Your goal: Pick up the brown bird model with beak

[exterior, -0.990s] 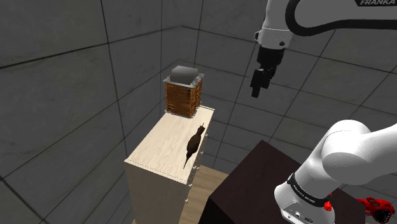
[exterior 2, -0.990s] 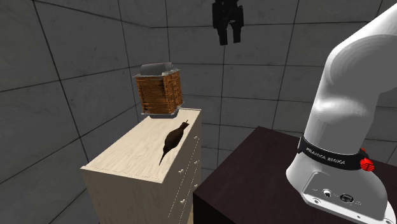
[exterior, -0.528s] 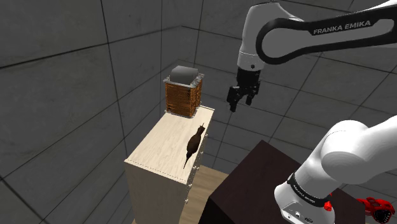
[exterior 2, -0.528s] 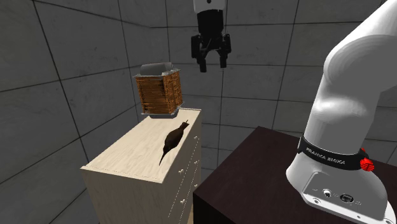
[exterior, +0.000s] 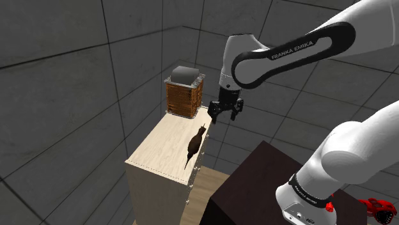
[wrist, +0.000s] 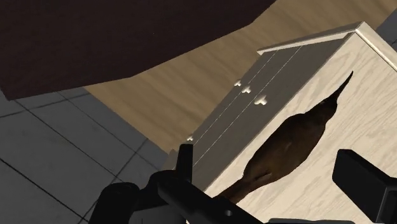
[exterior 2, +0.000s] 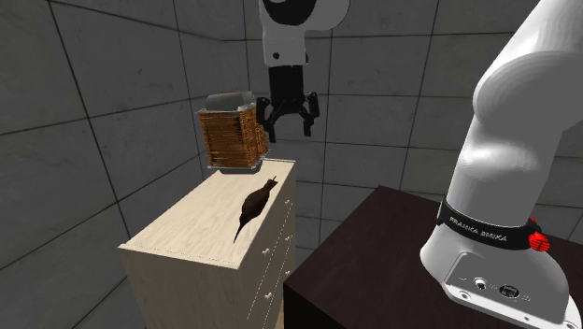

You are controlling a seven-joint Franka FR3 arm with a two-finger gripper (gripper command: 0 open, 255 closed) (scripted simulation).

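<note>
A dark brown bird model (exterior: 195, 144) with a thin pointed beak lies flat on top of a pale wooden dresser (exterior: 160, 150), close to its drawer-side edge. It is also seen in the second exterior view (exterior 2: 254, 204). My black gripper (exterior: 224, 118) hangs open in the air above the bird's end nearest the slatted box, touching nothing. From the second exterior view the gripper (exterior 2: 291, 133) points down beside that box. In the wrist view the bird (wrist: 289, 143) lies below the gap between my spread fingers (wrist: 184, 159).
A brown slatted box (exterior: 184, 99) with a grey lid stands at the dresser's far end, close to the gripper. My dark stand (exterior: 256, 185) sits beside the dresser's drawer front (exterior 2: 271, 257). Grey tiled walls surround the place.
The arm has come down and swung toward the shoulder view's left, from high over the stand to just above the dresser's far edge. The fingers stay open. The bird has not moved.
</note>
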